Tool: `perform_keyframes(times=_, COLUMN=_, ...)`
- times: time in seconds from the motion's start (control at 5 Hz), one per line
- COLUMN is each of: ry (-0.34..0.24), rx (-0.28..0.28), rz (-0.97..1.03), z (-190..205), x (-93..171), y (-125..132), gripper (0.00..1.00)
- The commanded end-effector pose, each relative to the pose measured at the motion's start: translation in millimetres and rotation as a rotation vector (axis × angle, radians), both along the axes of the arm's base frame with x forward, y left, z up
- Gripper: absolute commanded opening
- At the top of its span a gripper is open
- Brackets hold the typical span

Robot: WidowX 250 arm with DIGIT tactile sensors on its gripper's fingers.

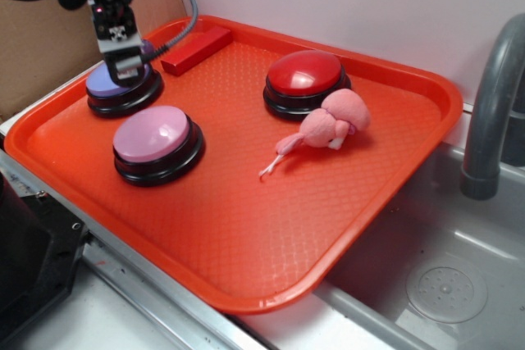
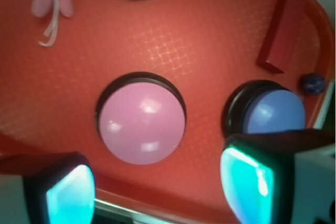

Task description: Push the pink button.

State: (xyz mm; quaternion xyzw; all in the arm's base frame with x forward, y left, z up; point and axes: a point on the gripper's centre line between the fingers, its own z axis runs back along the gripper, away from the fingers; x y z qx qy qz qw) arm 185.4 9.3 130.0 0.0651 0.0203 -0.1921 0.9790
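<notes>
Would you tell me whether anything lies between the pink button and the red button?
Nothing: bare orange tray separates the pink button from the red button, seen in the exterior view.

the exterior view looks down at a slant from off to one side and sees the whole orange tray (image 1: 246, 227) and part of a sink (image 1: 443, 284). the wrist view sits on the arm, close above the tray, looking almost straight down past the tool (image 2: 157, 190). both views show the pink button (image 1: 153, 134), the blue button (image 1: 111, 81), the red block (image 1: 197, 49) and the pink toy (image 1: 332, 125).

Toy kitchen setup, grey sink basin (image 1: 447, 284), faucet (image 1: 492, 96), orange tray (image 1: 271, 227)
</notes>
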Motion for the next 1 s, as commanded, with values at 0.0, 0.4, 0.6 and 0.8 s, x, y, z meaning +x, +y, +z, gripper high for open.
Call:
perform_keyframes(times=0.0, ry=-0.107, rx=-0.060, rz=0.014, z=23, x=-1, y=-2, gripper=1.00)
perform_keyframes(times=0.4, ry=-0.098, rx=-0.078, rz=0.073, z=33, x=1, y=-4, gripper=1.00)
perform_keyframes(times=0.6, ry=-0.096, rx=-0.062, rz=0.082, z=41, x=0, y=-4, gripper=1.00)
perform_keyframes(times=0.8, ry=-0.094, rx=-0.055, rz=0.091, z=46, x=-2, y=-4, gripper=1.00)
